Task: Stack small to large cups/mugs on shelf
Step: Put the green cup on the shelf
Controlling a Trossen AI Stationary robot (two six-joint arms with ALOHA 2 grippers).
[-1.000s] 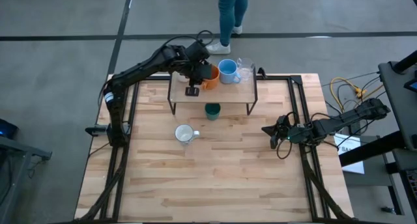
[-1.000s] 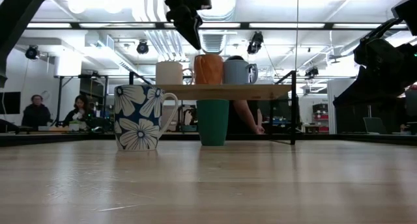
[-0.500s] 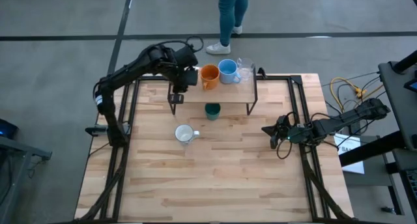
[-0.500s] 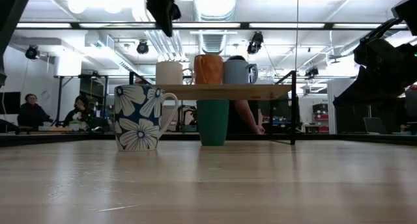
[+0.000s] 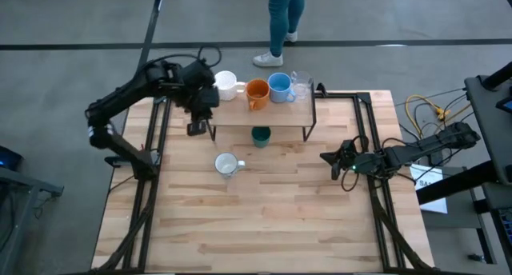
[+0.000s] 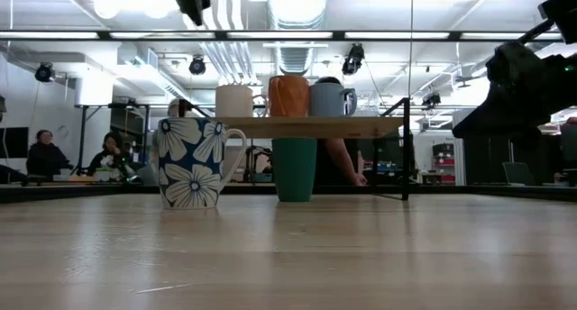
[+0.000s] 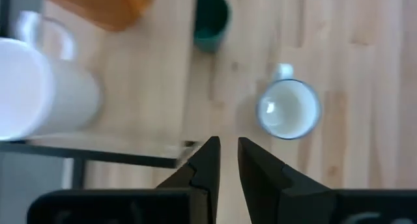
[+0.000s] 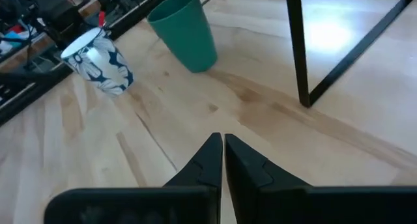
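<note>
The shelf (image 5: 264,115) stands at the table's far middle. On it, left to right, stand a white mug (image 5: 226,85), an orange mug (image 5: 256,93), a light blue mug (image 5: 280,86) and a clear glass (image 5: 302,87). The dark green cup (image 5: 261,135) stands on the table at the shelf's near edge. The dark-patterned white mug (image 5: 227,165) stands on the table nearer. My left gripper (image 5: 196,127) hangs empty beside the shelf's left end, its fingers (image 7: 208,155) almost together. My right gripper (image 5: 328,159) is shut and empty at the table's right.
A person (image 5: 286,19) stands beyond the table's far edge, and more people sit in the room behind (image 6: 50,152). Cables (image 5: 428,111) lie off the table's right side. The shelf's black legs (image 8: 339,61) stand between my right gripper and the far edge.
My left gripper has drawn away from over the shelf's left part toward the table's left edge and has risen. The white mug, which the arm hid from above before, now shows standing on the shelf. My right arm has kept still.
</note>
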